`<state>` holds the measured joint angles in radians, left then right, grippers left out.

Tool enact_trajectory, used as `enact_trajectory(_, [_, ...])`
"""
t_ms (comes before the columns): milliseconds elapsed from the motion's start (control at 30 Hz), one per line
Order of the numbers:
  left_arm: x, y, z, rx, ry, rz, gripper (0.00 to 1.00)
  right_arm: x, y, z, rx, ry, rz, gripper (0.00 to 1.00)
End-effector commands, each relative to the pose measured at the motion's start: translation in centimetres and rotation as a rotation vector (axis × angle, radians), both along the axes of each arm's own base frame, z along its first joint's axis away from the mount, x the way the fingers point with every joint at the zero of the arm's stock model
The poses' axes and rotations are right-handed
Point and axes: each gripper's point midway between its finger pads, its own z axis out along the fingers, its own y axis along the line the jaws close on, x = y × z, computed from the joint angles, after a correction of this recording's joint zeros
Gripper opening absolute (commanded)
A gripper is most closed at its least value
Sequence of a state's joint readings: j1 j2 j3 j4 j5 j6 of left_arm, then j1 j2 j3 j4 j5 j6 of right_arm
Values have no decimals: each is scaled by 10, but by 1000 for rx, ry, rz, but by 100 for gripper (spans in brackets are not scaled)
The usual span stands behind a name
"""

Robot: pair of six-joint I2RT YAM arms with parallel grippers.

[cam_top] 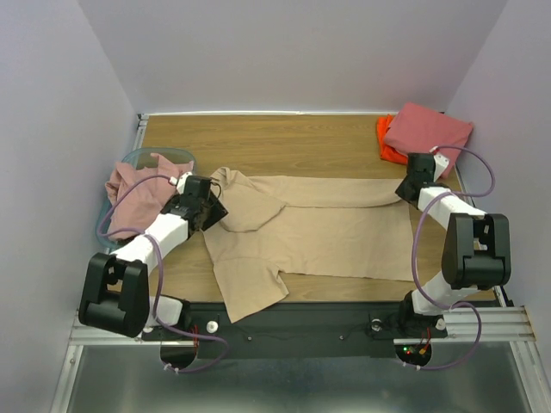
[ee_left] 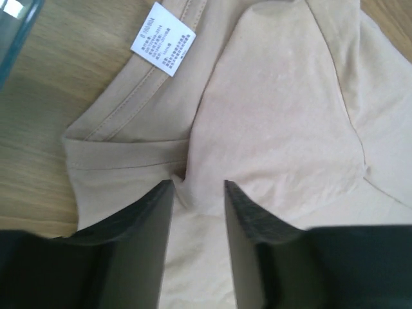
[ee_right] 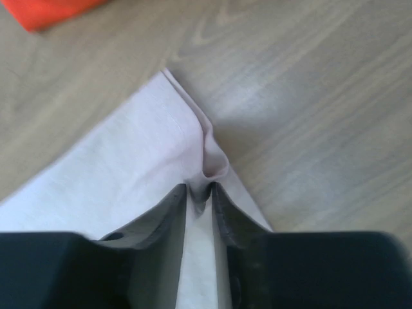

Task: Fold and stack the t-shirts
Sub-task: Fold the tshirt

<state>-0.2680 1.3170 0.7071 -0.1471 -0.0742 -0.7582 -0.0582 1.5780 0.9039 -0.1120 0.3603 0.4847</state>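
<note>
The tan t-shirt (cam_top: 336, 232) lies spread across the middle of the table, its top edge folded down and one sleeve turned in. My left gripper (cam_top: 209, 209) sits low over its shoulder beside the collar. In the left wrist view that gripper (ee_left: 197, 187) is open, and tan cloth (ee_left: 277, 116) puckers slightly at the tips. My right gripper (cam_top: 411, 185) is at the shirt's far right corner. It (ee_right: 199, 188) is slightly open, letting go of a pinched ridge of the cloth (ee_right: 129, 174). The dusty pink shirt (cam_top: 133, 194) is heaped at the left. The salmon-red shirt (cam_top: 428, 129) lies folded on the orange one (cam_top: 386, 146).
A translucent teal bin (cam_top: 155, 153) holds the pink shirt at the table's left edge; its rim (ee_left: 13, 32) shows in the left wrist view. The shirt's white label (ee_left: 163, 38) lies inside the collar. Orange cloth (ee_right: 51, 9) is close beyond the right gripper. Walls enclose the table.
</note>
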Motion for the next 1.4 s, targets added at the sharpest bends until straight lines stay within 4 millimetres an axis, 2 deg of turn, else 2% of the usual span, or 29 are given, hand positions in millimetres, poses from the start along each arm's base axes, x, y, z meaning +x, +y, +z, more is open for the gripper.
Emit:
enact_trajectory(0, [-5, 6, 20, 10, -52, 22, 54, -5, -11, 17, -25, -16, -75, 40])
enact_trajectory(67, [-7, 4, 31, 1, -80, 19, 58, -5, -15, 30, -42, -31, -86, 54])
enact_trajectory(100, [-5, 3, 46, -8, -125, 17, 61, -6, -14, 35, -42, -33, -82, 68])
enact_trajectory(133, [-4, 1, 55, -11, -148, 13, 63, -6, -12, 45, -36, -56, -68, 78])
enact_trajectory(167, [1, -2, 69, -22, -186, 7, 79, -4, -10, 53, -30, -76, -60, 85])
enact_trajectory(200, [4, -5, 82, -21, -223, -6, 81, -3, -7, 59, -20, -87, -42, 98])
enact_trajectory(267, [16, -11, 101, -26, -267, -21, 86, 3, 9, 73, 31, -130, 41, 100])
enact_trajectory(333, [28, -21, 111, -21, -297, -53, 87, 9, 23, 78, 80, -150, 105, 100])
enact_trajectory(367, [39, -29, 110, -25, -292, -84, 89, 18, 39, 78, 133, -158, 187, 100])
enact_trajectory(400, [46, -34, 109, -28, -293, -101, 89, 22, 47, 75, 157, -155, 223, 100])
enact_trajectory(433, [65, -48, 109, -39, -318, -152, 89, 31, 59, 68, 200, -140, 277, 100])
enact_trajectory(467, [65, -47, 109, -34, -319, -157, 89, 31, 63, 68, 206, -139, 294, 100])
enact_trajectory(500, [80, -57, 100, -44, -287, -179, 90, 38, 65, 60, 209, -118, 299, 100])
enact_trajectory(567, [97, -66, 91, -30, -269, -206, 89, 46, 70, 50, 202, -93, 319, 100])
enact_trajectory(600, [113, -71, 79, -18, -246, -212, 89, 52, 74, 40, 219, -71, 343, 100])
enact_trajectory(700, [141, -77, 55, 8, -203, -215, 90, 62, 76, 22, 215, -29, 377, 100])
enact_trajectory(767, [158, -77, 36, 35, -164, -208, 89, 68, 75, 1, 213, 15, 375, 100])
enact_trajectory(800, [158, -71, 25, 54, -121, -188, 89, 69, 75, -6, 215, 30, 375, 100])
enact_trajectory(833, [162, -67, 19, 73, -107, -168, 89, 68, 75, -21, 220, 64, 371, 100])
enact_trajectory(900, [168, -50, 1, 130, -75, -82, 89, 70, 74, -30, 212, 84, 386, 100])
enact_trajectory(967, [168, -44, -12, 134, -52, -52, 89, 70, 69, -42, 194, 113, 367, 100])
enact_trajectory(1067, [173, -34, -38, 109, 3, -25, 89, 72, 56, -49, 147, 132, 319, 100])
enact_trajectory(1133, [177, -33, -43, 89, 15, -23, 89, 76, 53, -49, 132, 131, 307, 100])
enact_trajectory(1367, [212, -39, -34, 71, -8, -34, 89, 94, 34, -56, 47, 142, 246, 100])
